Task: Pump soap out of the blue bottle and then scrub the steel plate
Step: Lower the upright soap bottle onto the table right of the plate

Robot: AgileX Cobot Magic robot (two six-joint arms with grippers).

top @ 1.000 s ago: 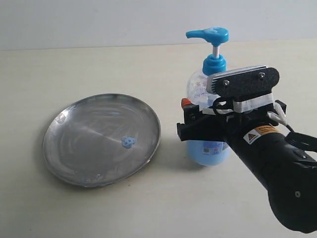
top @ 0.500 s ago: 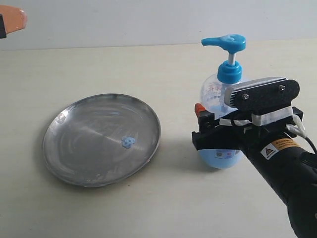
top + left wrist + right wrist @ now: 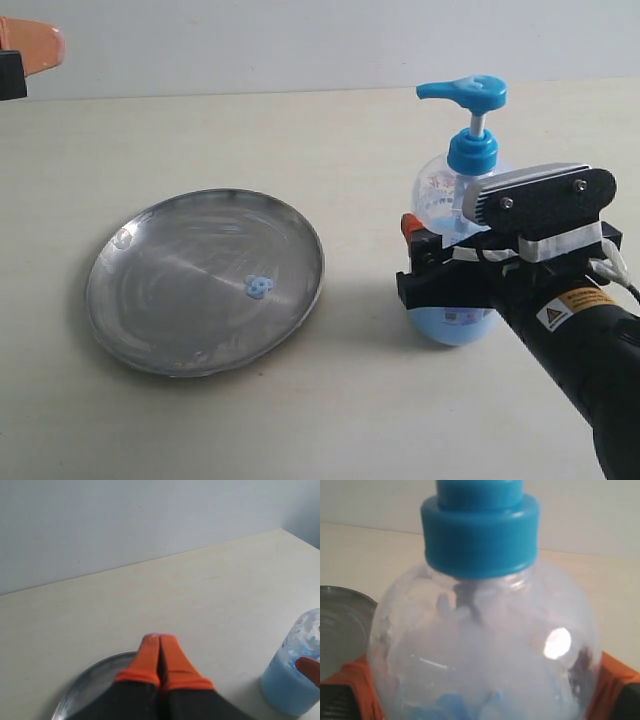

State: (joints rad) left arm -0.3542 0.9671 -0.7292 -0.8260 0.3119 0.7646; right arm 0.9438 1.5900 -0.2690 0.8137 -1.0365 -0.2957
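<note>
The steel plate point(image 3: 170, 290) is round and shallow, of silver-grey metal with a low raised rim. Its streaky surface reflects the light, and it lies flat on the pale beige, matte tabletop point(image 3: 300, 130). In it, a little right of the middle, there is a small pale-blue blob of the soap point(image 3: 259, 287); the rest of the plate is bare metal. The blue bottle point(image 3: 440, 195) is to the right of the plate and apart from it. It is of clear plastic with a rounded belly, and it has a bright blue collar and a blue pump head point(image 3: 465, 92) whose spout points toward the plate. Light blue liquid fills its lower part, and the upper part looks cloudy and whitish. The right claw point(image 3: 481, 680) is black with orange pads point(image 3: 612, 677) and grasps the bottle's belly from both sides; I cannot tell if the base touches the tabletop. The left claw point(image 3: 159, 645) is clenched, its two orange fingers pressed together with nothing between them. In the exterior view it is only at the upper left corner, far from the bottle.
</note>
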